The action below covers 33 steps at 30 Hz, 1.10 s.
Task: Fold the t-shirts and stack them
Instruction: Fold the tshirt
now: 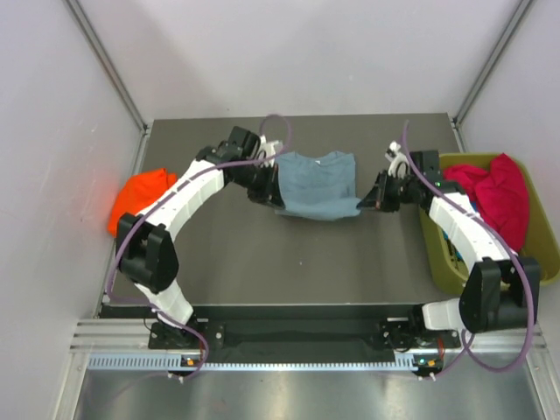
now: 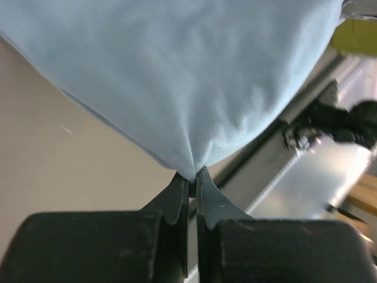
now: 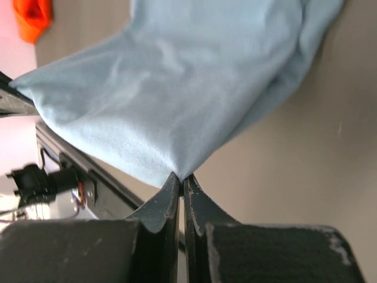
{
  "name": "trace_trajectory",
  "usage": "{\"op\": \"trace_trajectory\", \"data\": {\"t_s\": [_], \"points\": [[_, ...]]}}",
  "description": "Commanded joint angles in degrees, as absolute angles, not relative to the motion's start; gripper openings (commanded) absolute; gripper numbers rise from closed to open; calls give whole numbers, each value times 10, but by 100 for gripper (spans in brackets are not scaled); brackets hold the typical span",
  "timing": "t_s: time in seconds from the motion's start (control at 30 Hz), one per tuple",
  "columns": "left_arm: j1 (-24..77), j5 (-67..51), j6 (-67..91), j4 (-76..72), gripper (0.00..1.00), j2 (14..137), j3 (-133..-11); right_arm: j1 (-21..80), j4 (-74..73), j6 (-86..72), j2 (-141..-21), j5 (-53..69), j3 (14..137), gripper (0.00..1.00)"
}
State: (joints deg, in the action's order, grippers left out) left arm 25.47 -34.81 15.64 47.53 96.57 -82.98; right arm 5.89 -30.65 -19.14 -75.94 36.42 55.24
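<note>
The grey-blue t-shirt (image 1: 315, 184) hangs stretched between my two grippers above the far middle of the table. My left gripper (image 1: 273, 194) is shut on its left corner; in the left wrist view the cloth (image 2: 177, 76) is pinched at the gripper (image 2: 193, 174). My right gripper (image 1: 374, 194) is shut on its right corner; in the right wrist view the cloth (image 3: 177, 94) is pinched at the gripper (image 3: 181, 177). The orange-red t-shirt (image 1: 138, 199) lies crumpled at the table's left edge and shows in the right wrist view (image 3: 32, 17). The crimson-pink t-shirt (image 1: 494, 194) lies in the bin. The teal t-shirt is partly in view in the bin.
The olive-green bin (image 1: 544, 254) stands off the table's right edge, beside my right arm. The dark table (image 1: 297, 262) spreads below the held shirt. Grey walls close in on the left, right and back.
</note>
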Motion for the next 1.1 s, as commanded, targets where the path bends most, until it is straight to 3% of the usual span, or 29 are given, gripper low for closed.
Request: {"op": "trace_trajectory", "data": {"t_s": [0.0, 0.57, 1.07], "points": [[243, -281, 102, 475, 0, 999, -935, 62, -253, -192, -802, 370, 630, 0], [196, -217, 75, 469, 0, 1266, -1219, 52, -206, -192, -1119, 370, 938, 0], [184, -183, 71, 396, 0, 1420, -1376, 48, -184, -195, -1251, 358, 1052, 0]]}}
